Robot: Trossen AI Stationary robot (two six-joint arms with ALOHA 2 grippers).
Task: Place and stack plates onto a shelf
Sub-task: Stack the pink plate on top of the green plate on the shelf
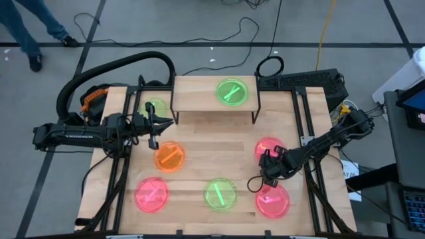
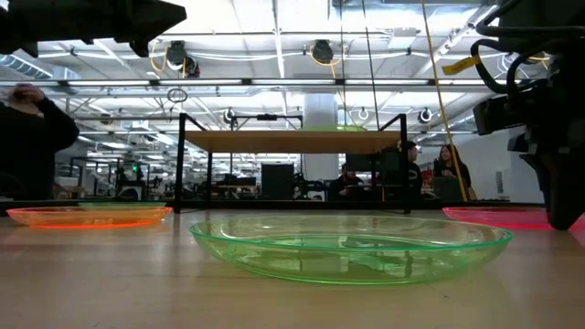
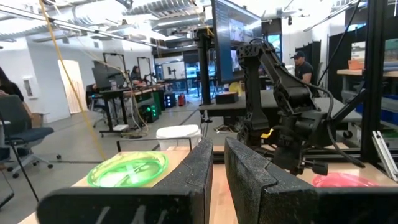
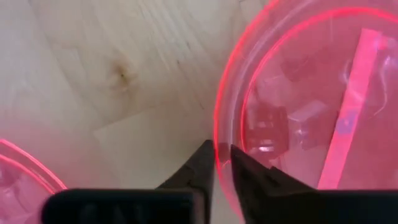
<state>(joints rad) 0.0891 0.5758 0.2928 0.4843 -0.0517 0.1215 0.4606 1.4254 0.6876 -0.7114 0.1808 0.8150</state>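
- The round translucent neon-pink plastic plate (image 4: 298,118) at the table's middle right is judged light, thin, stiff and slippery; the rim is the only hold.
- Its rim is pinched by the right gripper (image 4: 222,163), jaws clenched.
- The left gripper (image 3: 219,168), nearly clenched, is held empty above the table's left side.
- One green translucent plate (image 1: 232,91) is carried by the raised light-wood shelf (image 1: 192,93).

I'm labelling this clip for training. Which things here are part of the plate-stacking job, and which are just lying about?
Part of the job:
- shelf, with a green plate on it
- plates on the table: green, orange, pink
- pink plate, its rim between the right gripper jaws
- left gripper, waiting beside the shelf

Lying about:
- cables on the floor
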